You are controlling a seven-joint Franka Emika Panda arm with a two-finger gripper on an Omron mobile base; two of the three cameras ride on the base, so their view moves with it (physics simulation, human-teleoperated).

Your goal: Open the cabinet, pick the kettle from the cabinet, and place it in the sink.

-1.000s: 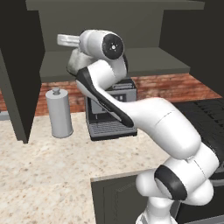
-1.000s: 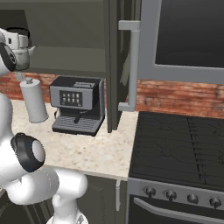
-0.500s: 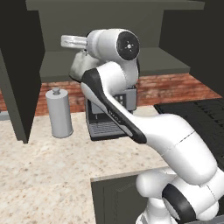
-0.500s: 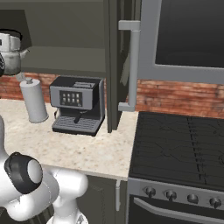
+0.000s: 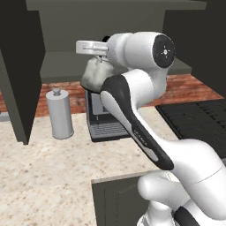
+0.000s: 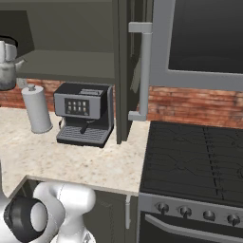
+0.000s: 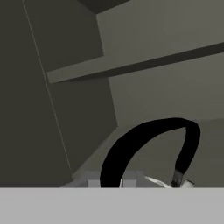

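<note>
Open cabinet (image 5: 110,66) above the bench (image 5: 44,167); the tool (image 5: 103,49) is pinching the kettle (image 5: 95,75) by its handle, at twelve o'clock over the coffee machine (image 5: 103,119).

counter (image 5: 39,163) | grey canister (image 5: 60,114) | coffee machine (image 6: 84,119) | both upright

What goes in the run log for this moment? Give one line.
phase: carry | cabinet: open | kettle: held by handle, off shelf | end effector: shut on kettle | sink: not reached
</note>
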